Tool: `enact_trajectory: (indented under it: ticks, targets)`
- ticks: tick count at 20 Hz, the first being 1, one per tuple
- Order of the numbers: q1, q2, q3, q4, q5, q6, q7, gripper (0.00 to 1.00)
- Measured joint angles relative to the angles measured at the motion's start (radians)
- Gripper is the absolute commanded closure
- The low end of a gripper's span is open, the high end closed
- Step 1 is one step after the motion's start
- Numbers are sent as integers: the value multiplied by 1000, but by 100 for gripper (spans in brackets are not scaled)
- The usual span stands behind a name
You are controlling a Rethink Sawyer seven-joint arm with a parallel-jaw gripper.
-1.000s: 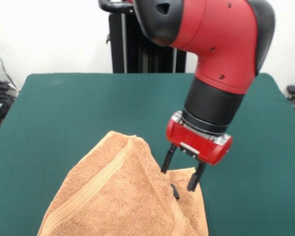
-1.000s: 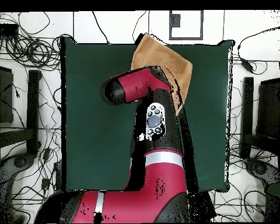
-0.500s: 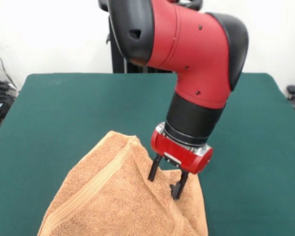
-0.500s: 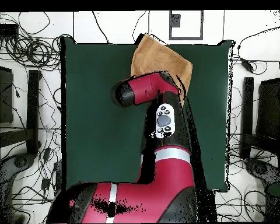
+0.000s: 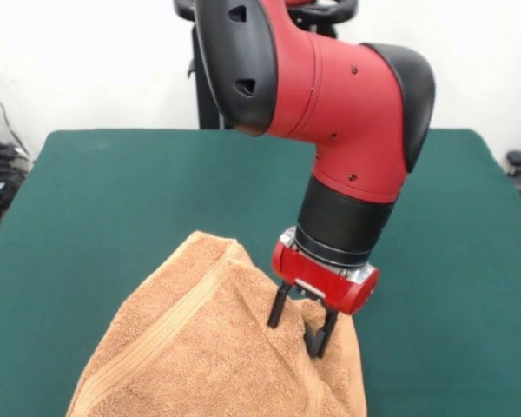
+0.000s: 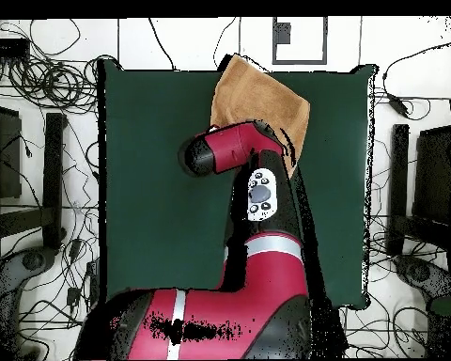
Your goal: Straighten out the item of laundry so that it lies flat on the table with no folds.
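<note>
The orange-tan towel [image 5: 200, 347] lies bunched on the dark green table [image 5: 113, 191] at its near edge, with a raised ridge, a woven band along its left side and folds on the right. In the overhead view the towel [image 6: 262, 94] lies at the table's [image 6: 154, 188] top edge, one corner hanging over it. My gripper [image 5: 300, 326] is open, its two black fingers pointing down and pressing into the towel's right folds. The arm hides the gripper in the overhead view. No white tag shows.
The black pedestal [image 5: 243, 95] stands behind the table's far side. In the overhead view, cables [image 6: 41, 75] and stands [image 6: 427, 179] lie on the floor around the table. The arm [image 6: 257, 197] reaches across the table's middle.
The gripper moved left from the towel's right edge and came down, its fingers now sunk into the folds. The arm swung with it. The towel has hardly shifted.
</note>
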Motion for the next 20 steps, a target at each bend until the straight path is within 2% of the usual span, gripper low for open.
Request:
enact_trajectory:
  ticks: [6, 20]
  targets:
    - [29, -2, -20, 1, 0, 0, 0, 0]
    - [40, -6, -36, 5, 2, 0, 0, 0]
